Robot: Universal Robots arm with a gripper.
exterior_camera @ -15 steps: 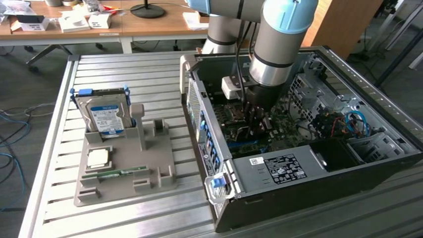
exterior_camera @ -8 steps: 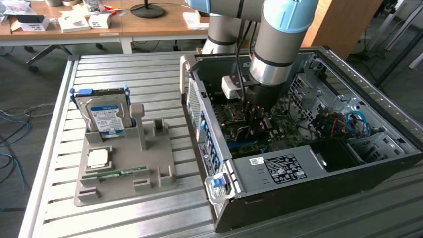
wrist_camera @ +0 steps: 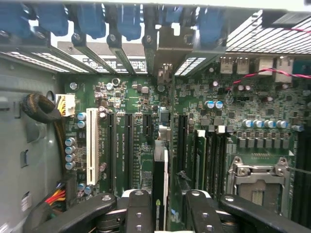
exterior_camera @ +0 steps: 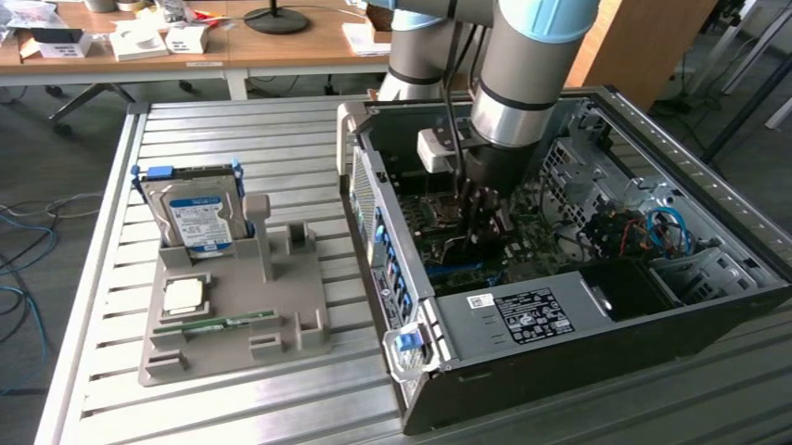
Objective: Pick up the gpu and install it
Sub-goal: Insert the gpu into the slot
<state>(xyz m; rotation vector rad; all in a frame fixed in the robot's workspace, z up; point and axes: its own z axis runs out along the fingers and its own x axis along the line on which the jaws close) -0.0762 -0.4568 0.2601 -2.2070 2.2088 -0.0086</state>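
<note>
Your gripper (wrist_camera: 162, 206) is part open around the gpu (wrist_camera: 160, 165), low inside the computer case (exterior_camera: 594, 334), and the card stands in a motherboard (wrist_camera: 141, 97) expansion slot, bracket toward the rear openings.

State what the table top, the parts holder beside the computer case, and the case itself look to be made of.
Table top: looks like bare metal, probably aluminium; pale grey ribbed slats with a dull sheen.
Parts holder: seems moulded or printed plastic; flat matte grey-beige, blocky slots, no shine.
Computer case: apparently painted sheet metal outside, dark and smooth; its inner bays show bare perforated steel-like panels.
</note>
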